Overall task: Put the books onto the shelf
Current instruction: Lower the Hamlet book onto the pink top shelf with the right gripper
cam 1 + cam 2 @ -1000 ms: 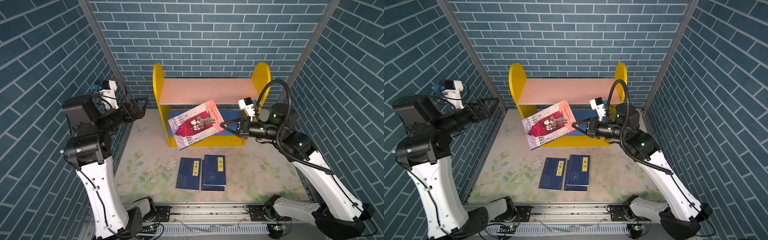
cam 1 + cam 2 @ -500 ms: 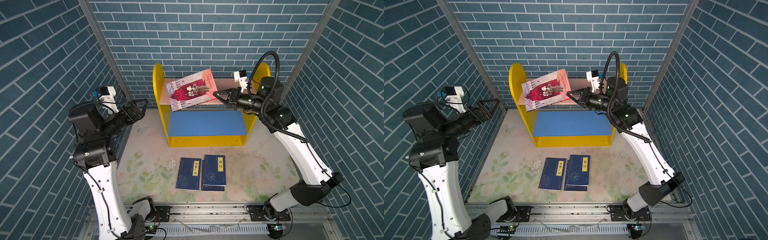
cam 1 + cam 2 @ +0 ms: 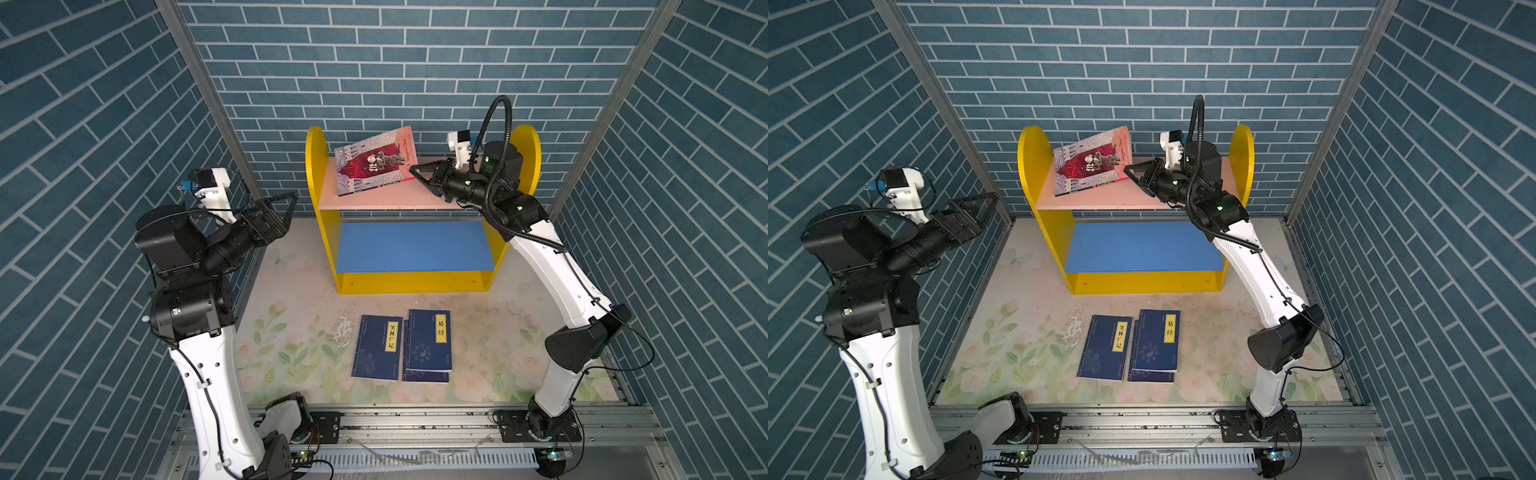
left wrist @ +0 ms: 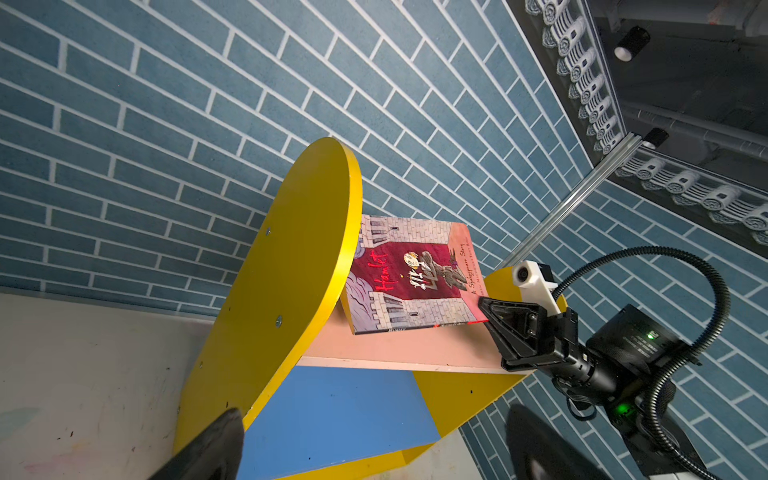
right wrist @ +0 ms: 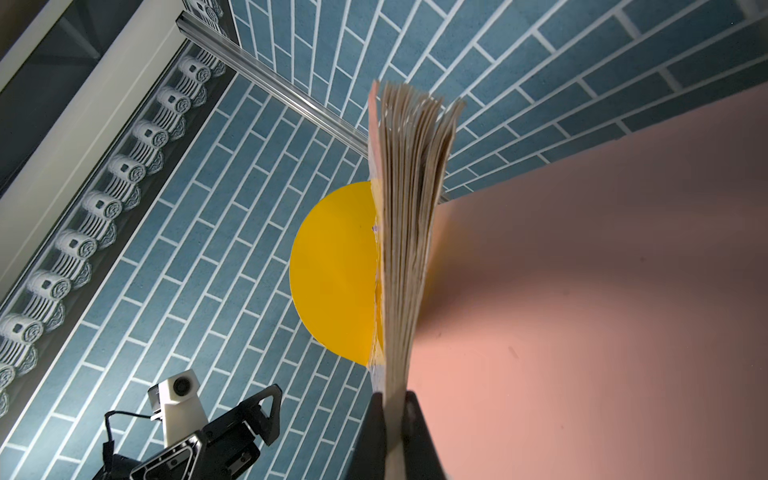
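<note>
My right gripper (image 3: 413,168) (image 3: 1128,169) (image 5: 392,399) is shut on the red-grey illustrated book (image 3: 376,162) (image 3: 1092,162) (image 4: 411,274), pinching its page edge (image 5: 409,208). The book stands tilted over the pink upper board (image 3: 415,195) (image 5: 582,291) of the shelf (image 3: 1042,232) (image 4: 282,291), near its left side panel. The book's lower edge is at or just above the board. Two navy books (image 3: 378,347) (image 3: 429,340) lie side by side on the mat, the right one on top of a third (image 3: 426,376). My left gripper (image 3: 286,212) (image 3: 986,203) (image 4: 374,440) hangs open and empty left of the shelf.
Blue brick walls (image 3: 374,62) close in the back and both sides. The shelf's blue lower board (image 3: 411,245) is bare. A floral mat (image 3: 291,353) covers the floor, with a peeled white patch (image 3: 345,328). An aluminium rail (image 3: 415,419) runs along the front.
My right gripper has carried the illustrated book from in front of the shelf back over the pink upper board. The left arm has shifted slightly, its gripper still open.
</note>
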Robot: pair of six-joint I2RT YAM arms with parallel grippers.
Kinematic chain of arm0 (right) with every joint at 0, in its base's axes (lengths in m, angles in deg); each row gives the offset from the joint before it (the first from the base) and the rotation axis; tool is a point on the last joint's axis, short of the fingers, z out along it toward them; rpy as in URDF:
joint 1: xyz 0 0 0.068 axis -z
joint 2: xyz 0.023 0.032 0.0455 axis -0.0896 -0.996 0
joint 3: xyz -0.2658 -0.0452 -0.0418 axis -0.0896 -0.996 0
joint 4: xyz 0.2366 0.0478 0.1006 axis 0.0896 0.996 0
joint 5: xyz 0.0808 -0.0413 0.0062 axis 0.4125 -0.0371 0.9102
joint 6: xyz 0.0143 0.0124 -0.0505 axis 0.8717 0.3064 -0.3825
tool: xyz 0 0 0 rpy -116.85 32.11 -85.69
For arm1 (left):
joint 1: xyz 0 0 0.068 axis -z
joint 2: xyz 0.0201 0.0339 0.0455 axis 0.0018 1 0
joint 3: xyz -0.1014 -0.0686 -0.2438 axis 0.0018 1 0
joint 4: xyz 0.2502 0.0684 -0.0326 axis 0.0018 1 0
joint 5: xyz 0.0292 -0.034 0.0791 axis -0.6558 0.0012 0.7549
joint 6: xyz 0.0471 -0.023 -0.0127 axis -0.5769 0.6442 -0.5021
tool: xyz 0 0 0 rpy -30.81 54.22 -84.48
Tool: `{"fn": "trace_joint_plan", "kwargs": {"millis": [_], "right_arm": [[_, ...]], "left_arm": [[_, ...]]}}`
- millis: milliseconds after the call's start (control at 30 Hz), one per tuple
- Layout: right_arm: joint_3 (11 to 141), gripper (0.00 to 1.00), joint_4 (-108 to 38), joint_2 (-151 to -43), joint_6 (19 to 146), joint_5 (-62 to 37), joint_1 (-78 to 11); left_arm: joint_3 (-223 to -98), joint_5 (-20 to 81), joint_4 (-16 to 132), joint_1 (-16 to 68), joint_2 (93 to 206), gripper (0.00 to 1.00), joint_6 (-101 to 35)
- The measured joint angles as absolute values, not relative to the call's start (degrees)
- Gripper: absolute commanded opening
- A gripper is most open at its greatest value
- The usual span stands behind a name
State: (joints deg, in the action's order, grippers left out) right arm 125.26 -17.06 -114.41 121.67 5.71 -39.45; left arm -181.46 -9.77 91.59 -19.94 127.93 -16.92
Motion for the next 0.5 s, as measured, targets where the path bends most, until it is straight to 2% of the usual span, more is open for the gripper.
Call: {"fn": "trace_joint_plan", "kwargs": {"millis": [200, 500], "right_arm": [[132.8, 0.0, -13.9, -118.7, 121.3, 4.2, -41.7], [134.1, 0.0, -10.5, -120.2, 121.3, 0.9, -43.7]], "left_arm": [[-181.5, -10.6, 90.3, -19.2, 128.0, 1.0, -16.7], [-181.5, -11.2, 90.0, -18.9, 128.5, 1.0, -16.6]]}}
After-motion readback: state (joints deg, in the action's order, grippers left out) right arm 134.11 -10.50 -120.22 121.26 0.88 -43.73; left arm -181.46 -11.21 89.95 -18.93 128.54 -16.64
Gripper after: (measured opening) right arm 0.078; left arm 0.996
